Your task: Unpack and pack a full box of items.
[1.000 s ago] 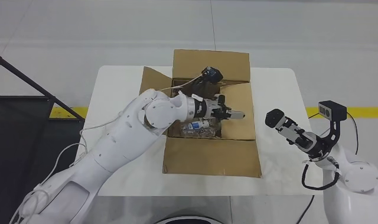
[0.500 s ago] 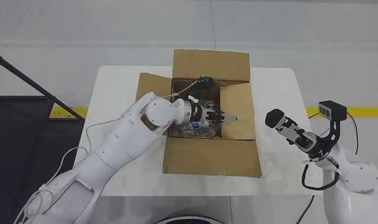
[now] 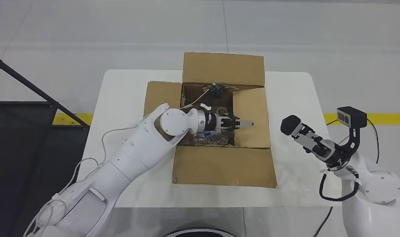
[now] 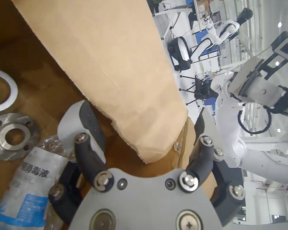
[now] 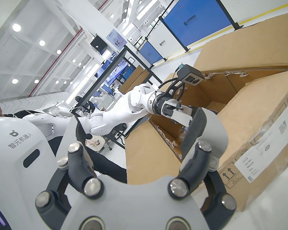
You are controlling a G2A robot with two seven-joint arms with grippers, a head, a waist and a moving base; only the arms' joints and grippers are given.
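Left gripper, jaws spread wide and empty, hangs inside the cardboard box near a wrapped bottle and a metal flange. The flap between its fingers could snag and drag the box. Right gripper sits open on the table side, apart from the box.

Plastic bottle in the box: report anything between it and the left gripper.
Nothing visible. The plastic bottle lies right beside one finger of the open left gripper; the box flap pokes between its fingers.

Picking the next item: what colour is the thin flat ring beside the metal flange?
White; the ring shows best in the left wrist view.
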